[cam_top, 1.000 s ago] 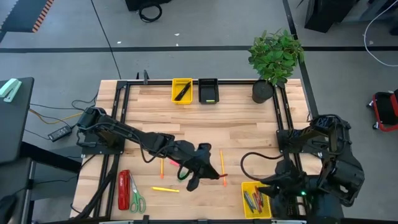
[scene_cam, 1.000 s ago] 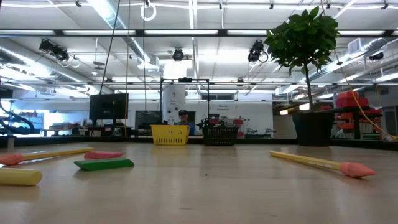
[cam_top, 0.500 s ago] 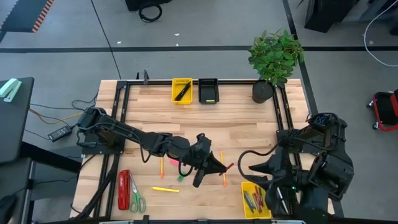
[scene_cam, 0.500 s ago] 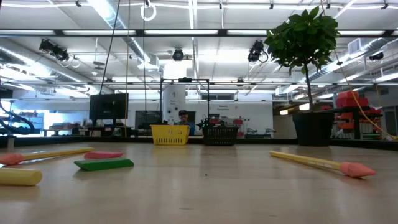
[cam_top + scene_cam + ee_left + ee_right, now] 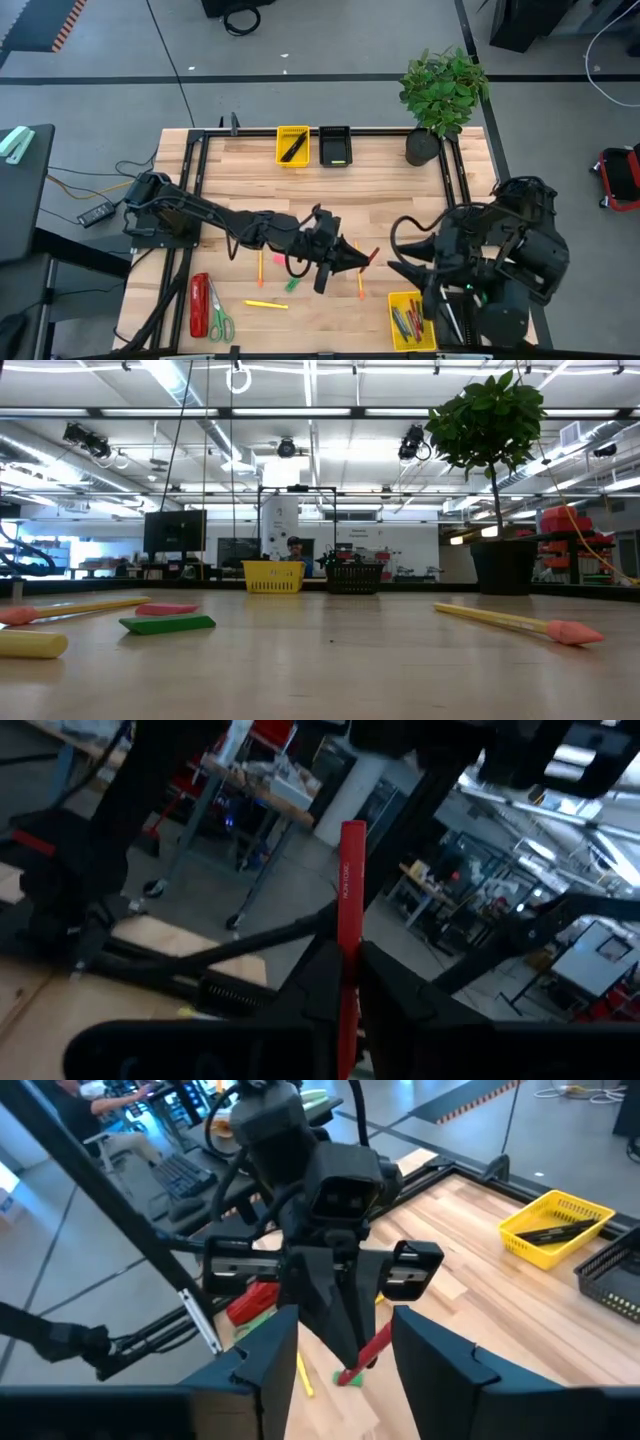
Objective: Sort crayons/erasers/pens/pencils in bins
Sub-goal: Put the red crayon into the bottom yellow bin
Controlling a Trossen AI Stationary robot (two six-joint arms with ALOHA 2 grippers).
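Landmark = red crayon [image 5: 368,258], mid-table, off the wood.

Far left of it, near edge: red stapler [image 5: 200,304] + green scissors [image 5: 221,324]. Not task items, ignore.

Left of the crayon, loose on the table [image 5: 400,215]: yellow pencil [image 5: 266,304], orange pencil [image 5: 260,266], green eraser [image 5: 292,285]. All unsorted.

Left gripper [image 5: 352,261]: arm stretched across from the left side, jaws nipped narrow on the red crayon's lower end. In the left wrist view the crayon [image 5: 347,935] sticks out past the fingers, free tip toward the right arm. Reads as a handoff pose, probably bc the crayon bin sits beyond the left arm's reach.

Just left of the crayon: another orange pencil [image 5: 358,268] on the wood under the grippers.

Right gripper [image 5: 402,269]: close beside the crayon, facing the left one, jaws wide and empty. Right wrist view shows its fingers [image 5: 268,1360] spread either side of the crayon [image 5: 366,1354], not touching. Judgement: lined up to take it.

Right and nearer the front edge: yellow bin [image 5: 412,320] w/ several crayons inside, likely destination.

Far side of the table from the crayon: yellow bin [image 5: 293,145] w/ black pens, black bin [image 5: 335,146]. Fourth bin, black, partly visible under the right arm.

Risk: crayon held by one end only, could pivot when the right jaws close.
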